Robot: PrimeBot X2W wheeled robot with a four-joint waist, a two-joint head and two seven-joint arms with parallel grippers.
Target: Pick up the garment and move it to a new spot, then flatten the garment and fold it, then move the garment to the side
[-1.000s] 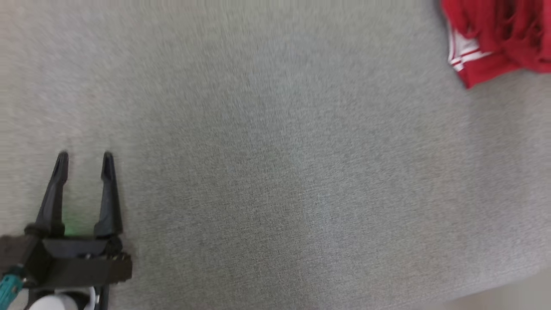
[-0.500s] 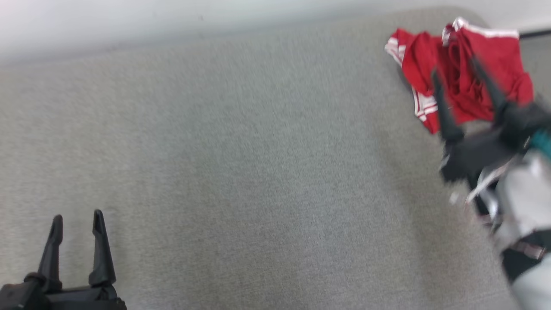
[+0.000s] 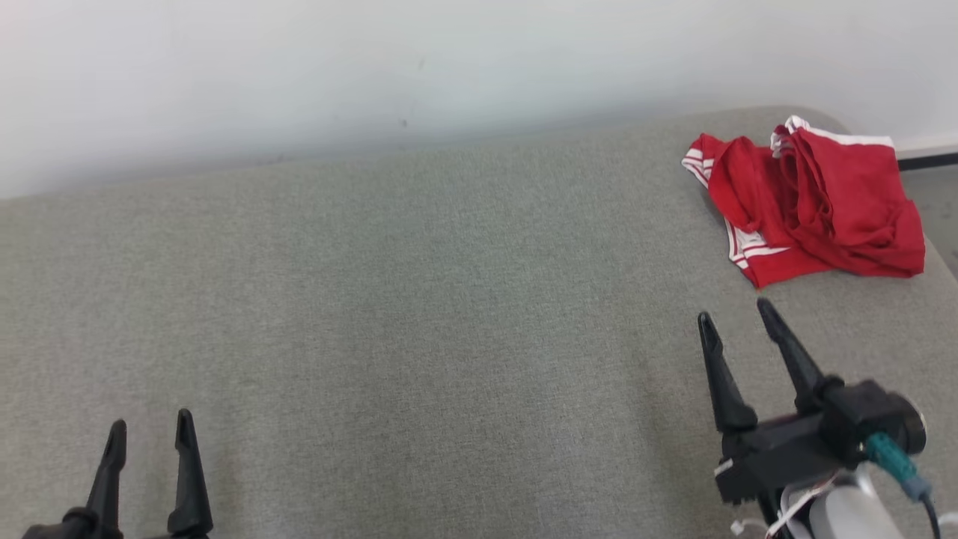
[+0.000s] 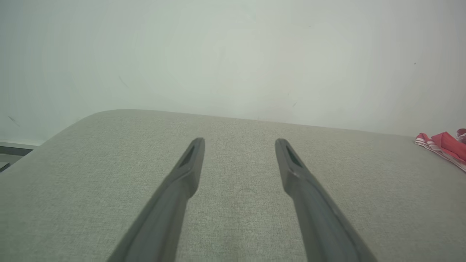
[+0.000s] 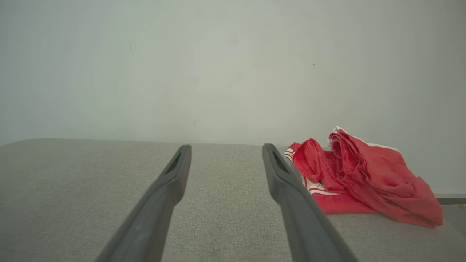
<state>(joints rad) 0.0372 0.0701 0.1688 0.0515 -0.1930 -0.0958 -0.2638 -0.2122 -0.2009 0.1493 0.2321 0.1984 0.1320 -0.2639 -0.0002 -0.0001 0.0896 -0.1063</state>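
The head camera has tilted up, bringing in the right pincer (image 3: 733, 311), spread and empty like the left pincer (image 3: 150, 419), near the crumpled, unfolded red white-striped cloth garment (image 3: 816, 202) at the grey fabric table's (image 3: 374, 299) far right corner.

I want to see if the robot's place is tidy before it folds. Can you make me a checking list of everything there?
Surface: grey fabric pad, flat, rounded far corners.
Job's things: red garment with white stripes, crumpled in a heap at the far right corner, untouched.
Clutter: nothing seen.
Grippers: left gripper open, at the near left, holding nothing; right gripper open, short of the garment, holding nothing.
Cables: teal plug on the right wrist; thin white wires beneath it.
Surroundings: pale wall behind the pad; dark skirting strip at far right.
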